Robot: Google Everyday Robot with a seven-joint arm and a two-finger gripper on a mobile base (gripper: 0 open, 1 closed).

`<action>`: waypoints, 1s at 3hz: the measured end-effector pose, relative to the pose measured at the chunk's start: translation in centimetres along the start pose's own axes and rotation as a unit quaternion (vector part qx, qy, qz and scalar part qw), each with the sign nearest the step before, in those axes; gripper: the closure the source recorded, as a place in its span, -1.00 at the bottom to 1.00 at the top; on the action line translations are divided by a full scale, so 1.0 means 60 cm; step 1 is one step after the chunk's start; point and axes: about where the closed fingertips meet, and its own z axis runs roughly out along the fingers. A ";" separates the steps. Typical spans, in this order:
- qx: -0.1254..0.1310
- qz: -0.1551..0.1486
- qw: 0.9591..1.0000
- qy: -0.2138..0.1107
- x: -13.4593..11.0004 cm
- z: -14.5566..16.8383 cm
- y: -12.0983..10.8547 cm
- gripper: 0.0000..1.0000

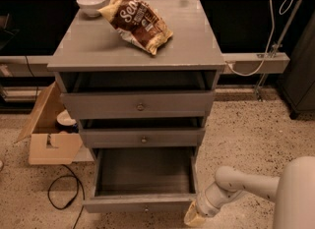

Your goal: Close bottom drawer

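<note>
The bottom drawer [142,203] of the grey cabinet [138,51] is pulled far out, and its empty inside shows from above. Its low front panel lies near the bottom edge of the view. The middle drawer [142,138] and the top drawer [140,106] above it are partly open. My gripper [193,218] comes in on the white arm [246,186] from the lower right. It sits at the right end of the bottom drawer's front panel, close to the floor.
A brown snack bag [138,21] and a white bowl [91,3] lie on the cabinet top. An open cardboard box [47,134] and a black cable [61,193] lie on the speckled floor to the left. A white bracket with a cable [256,63] runs along the right wall.
</note>
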 end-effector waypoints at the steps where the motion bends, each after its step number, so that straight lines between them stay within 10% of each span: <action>1: 0.027 -0.003 0.999 -0.017 0.015 0.048 -0.064 1.00; 3: 0.067 -0.033 0.997 0.004 0.039 0.077 -0.114 1.00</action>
